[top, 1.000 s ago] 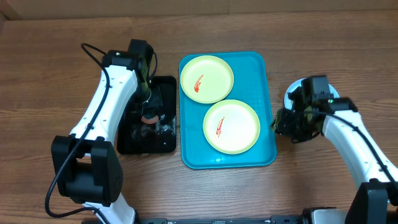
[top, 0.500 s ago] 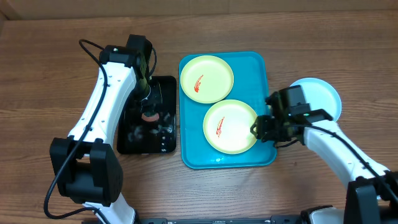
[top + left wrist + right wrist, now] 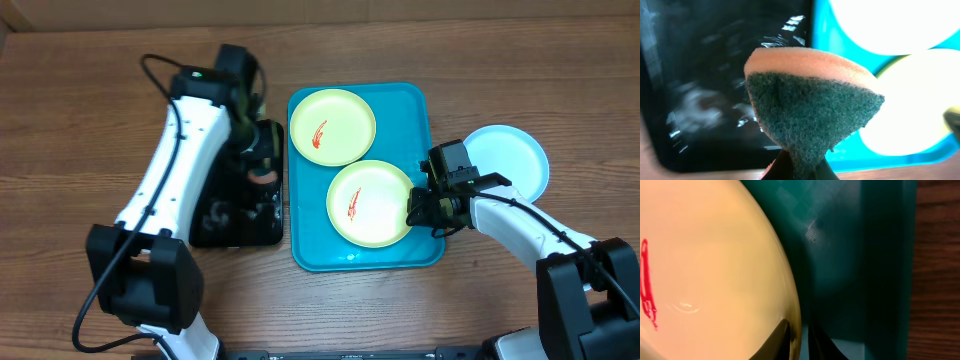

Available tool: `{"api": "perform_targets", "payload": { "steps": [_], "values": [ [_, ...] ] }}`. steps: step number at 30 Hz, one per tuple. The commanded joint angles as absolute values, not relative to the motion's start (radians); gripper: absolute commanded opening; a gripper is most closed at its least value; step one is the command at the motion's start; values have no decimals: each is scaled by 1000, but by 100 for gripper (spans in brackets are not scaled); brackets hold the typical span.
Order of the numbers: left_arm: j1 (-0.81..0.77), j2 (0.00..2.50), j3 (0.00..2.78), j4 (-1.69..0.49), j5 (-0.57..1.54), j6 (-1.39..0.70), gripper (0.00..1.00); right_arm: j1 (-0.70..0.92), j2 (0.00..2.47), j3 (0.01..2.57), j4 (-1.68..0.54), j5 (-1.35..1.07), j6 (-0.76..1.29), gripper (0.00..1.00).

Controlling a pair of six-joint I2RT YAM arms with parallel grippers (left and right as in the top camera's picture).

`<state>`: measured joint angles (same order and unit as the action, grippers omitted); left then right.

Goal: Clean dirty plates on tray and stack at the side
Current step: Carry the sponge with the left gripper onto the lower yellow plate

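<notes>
Two pale yellow-green plates with red smears lie in the turquoise tray (image 3: 432,110): the far plate (image 3: 333,126) and the near plate (image 3: 370,203). The light blue plate (image 3: 510,160) lies on the table right of the tray and shows no smear. My right gripper (image 3: 420,210) is closed on the near plate's right rim (image 3: 705,255), one finger on top and one outside (image 3: 799,340). My left gripper (image 3: 262,172) is shut on an orange sponge with a green scouring face (image 3: 810,110), held above the black tray's right side, close to the turquoise tray.
A narrow black tray (image 3: 215,225) with wet glints lies left of the turquoise tray; it also shows in the left wrist view (image 3: 715,75). Bare wooden table surrounds both trays. The left arm's cable loops at the back left.
My right gripper left the light blue plate on the table and moved left to the near yellow plate's rim. My left gripper shifted right toward the turquoise tray with the sponge.
</notes>
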<state>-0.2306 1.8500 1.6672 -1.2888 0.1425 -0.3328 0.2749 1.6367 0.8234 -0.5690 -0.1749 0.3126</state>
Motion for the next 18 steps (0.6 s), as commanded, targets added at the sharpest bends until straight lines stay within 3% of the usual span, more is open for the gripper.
{"api": "perform_targets", "payload": {
  "steps": [1,9,18],
  "values": [
    [-343,1851,1690,-1210,227,-350,4,275,1646,818,-570,-161,314,11],
    [-565,1946,1673,-987,216,-457,4,275,1646,818,-575,-161,314,11],
    [-609,2176,1673,-1059,270,-525,4,275,1646,818,-581,-161,314,11]
  ]
}}
